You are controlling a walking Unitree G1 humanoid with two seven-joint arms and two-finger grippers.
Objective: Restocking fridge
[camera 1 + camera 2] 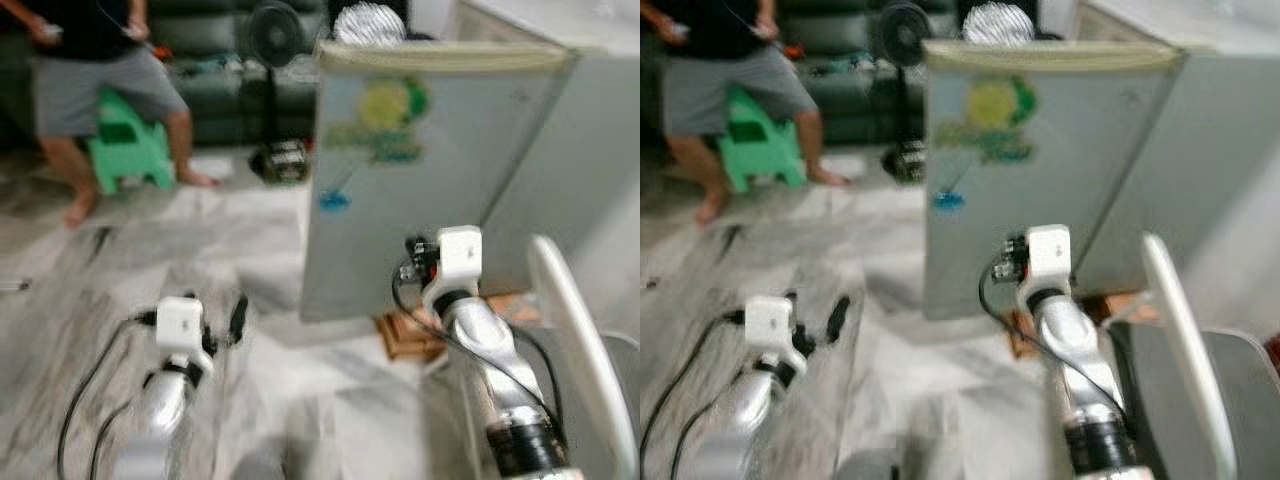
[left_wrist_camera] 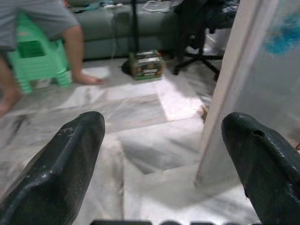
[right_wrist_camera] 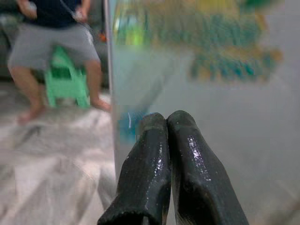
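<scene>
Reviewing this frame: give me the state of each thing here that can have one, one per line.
fridge door: open, stickers on its front.
left gripper: open, empty, low over the marble floor.
right gripper: shut, empty, pointed at the fridge door, close to it.
standing fan: upright; running or not cannot be told.
green stool: upright, with a person on it.
</scene>
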